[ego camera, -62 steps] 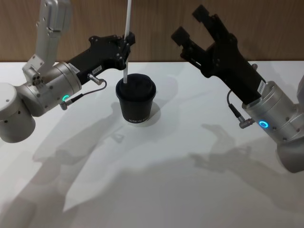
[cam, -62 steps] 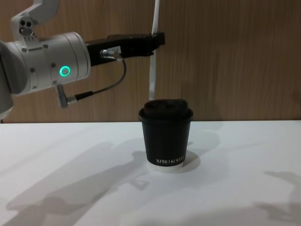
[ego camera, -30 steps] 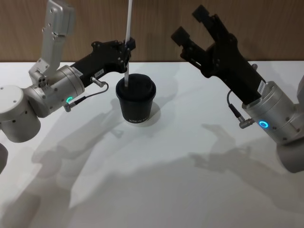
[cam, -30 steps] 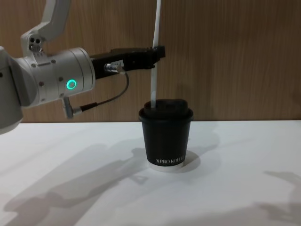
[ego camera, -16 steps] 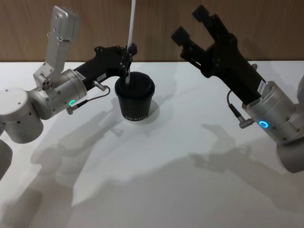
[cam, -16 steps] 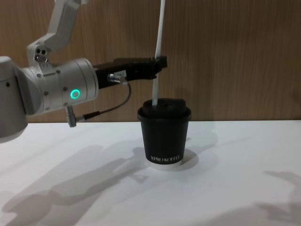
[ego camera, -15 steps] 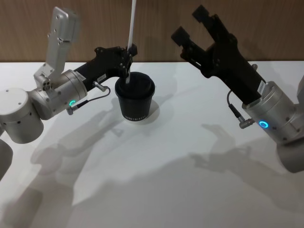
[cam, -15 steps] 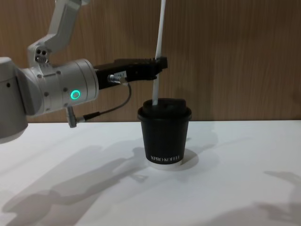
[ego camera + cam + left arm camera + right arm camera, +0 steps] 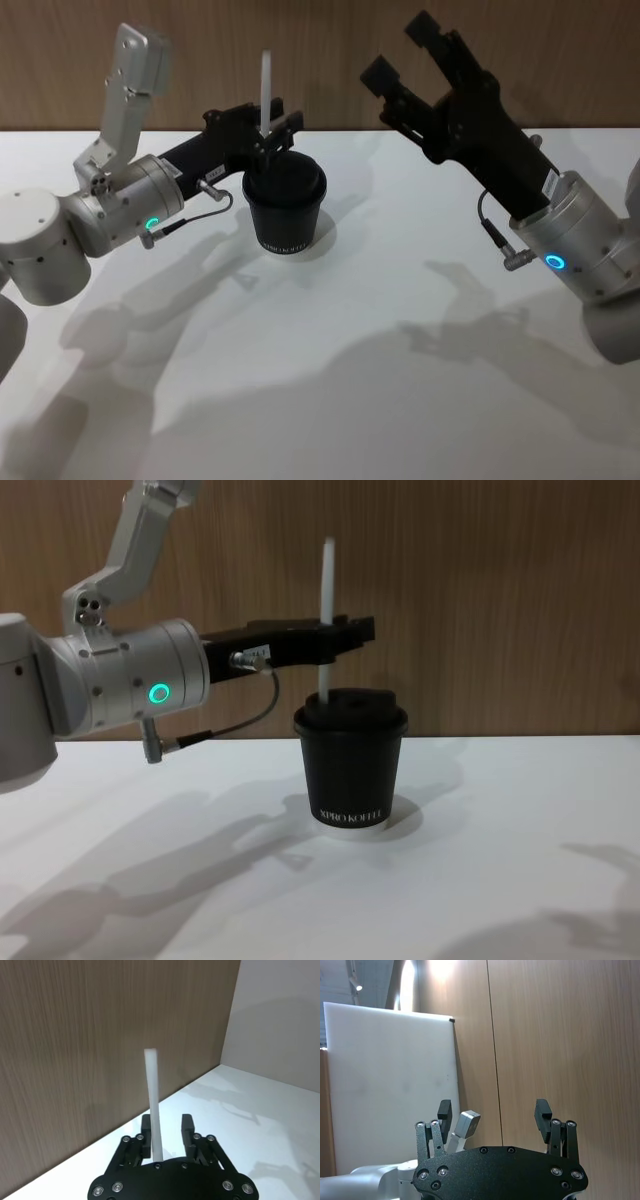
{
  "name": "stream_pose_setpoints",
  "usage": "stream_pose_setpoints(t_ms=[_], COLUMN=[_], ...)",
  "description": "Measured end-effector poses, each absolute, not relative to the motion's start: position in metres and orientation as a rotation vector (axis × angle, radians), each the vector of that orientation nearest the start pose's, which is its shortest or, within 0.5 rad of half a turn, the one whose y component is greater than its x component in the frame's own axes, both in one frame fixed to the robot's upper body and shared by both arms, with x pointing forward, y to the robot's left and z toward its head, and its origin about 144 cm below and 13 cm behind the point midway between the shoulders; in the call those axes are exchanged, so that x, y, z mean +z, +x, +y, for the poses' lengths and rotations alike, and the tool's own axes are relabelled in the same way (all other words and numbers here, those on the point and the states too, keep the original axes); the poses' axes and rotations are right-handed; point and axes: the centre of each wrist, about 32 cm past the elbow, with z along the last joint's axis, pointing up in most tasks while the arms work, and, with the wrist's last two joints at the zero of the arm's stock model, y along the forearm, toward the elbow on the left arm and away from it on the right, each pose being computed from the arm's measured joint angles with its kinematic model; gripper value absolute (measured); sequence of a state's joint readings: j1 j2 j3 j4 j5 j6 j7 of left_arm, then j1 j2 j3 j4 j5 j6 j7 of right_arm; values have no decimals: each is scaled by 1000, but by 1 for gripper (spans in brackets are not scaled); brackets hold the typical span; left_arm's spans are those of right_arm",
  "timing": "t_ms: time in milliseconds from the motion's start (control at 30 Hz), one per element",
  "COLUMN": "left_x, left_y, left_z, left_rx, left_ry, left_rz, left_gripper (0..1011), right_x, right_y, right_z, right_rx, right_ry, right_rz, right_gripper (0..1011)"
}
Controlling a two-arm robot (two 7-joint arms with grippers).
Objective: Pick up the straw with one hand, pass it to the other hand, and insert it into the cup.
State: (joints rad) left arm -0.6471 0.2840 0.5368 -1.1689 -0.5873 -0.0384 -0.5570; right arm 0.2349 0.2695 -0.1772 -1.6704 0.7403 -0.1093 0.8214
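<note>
Left gripper (image 9: 352,632) sits just above the cup (image 9: 350,765) lid, jaws parted around the straw (image 9: 326,620). From the wrist camera the straw (image 9: 153,1105) leans on one finger (image 9: 145,1132) with a clear gap to the other, so I'd call it released or only loosely guided, not clamped. The straw stands upright through the lid, its lower part hidden inside the cup, and the cup stands on the table (image 9: 500,860).

Right gripper (image 9: 405,60) is up and well clear to the right, jaws wide, holding nothing.

To finish this step cleanly:
- Keep the jaws open and pull the left gripper (image 9: 275,135) straight back along its own axis, away from the straw.
- Don't sweep sideways. The straw (image 9: 266,88) touches one finger and would tip, or drag the light cup (image 9: 285,205) with it.
- Don't drop lower, since the fingers are just over the lid.

What each view gives you:
- Chest view shows the gripper's height over the lid and how upright the straw is, but it can't show the jaw gap.
- Left wrist view shows that gap and which finger the straw leans on, but not the cup.
- Head view shows the spacing between both arms.
- Right wrist view looks at the wall, with the right gripper (image 9: 495,1110) empty.
</note>
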Motion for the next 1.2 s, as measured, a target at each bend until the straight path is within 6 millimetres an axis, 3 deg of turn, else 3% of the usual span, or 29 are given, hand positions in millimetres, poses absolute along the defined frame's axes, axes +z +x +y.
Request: stream_pose_setpoints(t_ms=[633,767,1200], left_x=[1234,1231,1207], left_y=[585,577,545], left_z=[217,221,231], left_rx=[682,690,705], left_ry=[-145,-145,-122], left_rz=[-13,1,34], left_gripper=[930,1003,1003], right_x=[1252,1252,1254], right_y=[508,508,503], right_z=[-243,-243,-244], right_rx=[-493,-493,-490], right_ry=[562,562,550], right_rz=[-145,-145,-151], right_gripper=[1001,1001,1001])
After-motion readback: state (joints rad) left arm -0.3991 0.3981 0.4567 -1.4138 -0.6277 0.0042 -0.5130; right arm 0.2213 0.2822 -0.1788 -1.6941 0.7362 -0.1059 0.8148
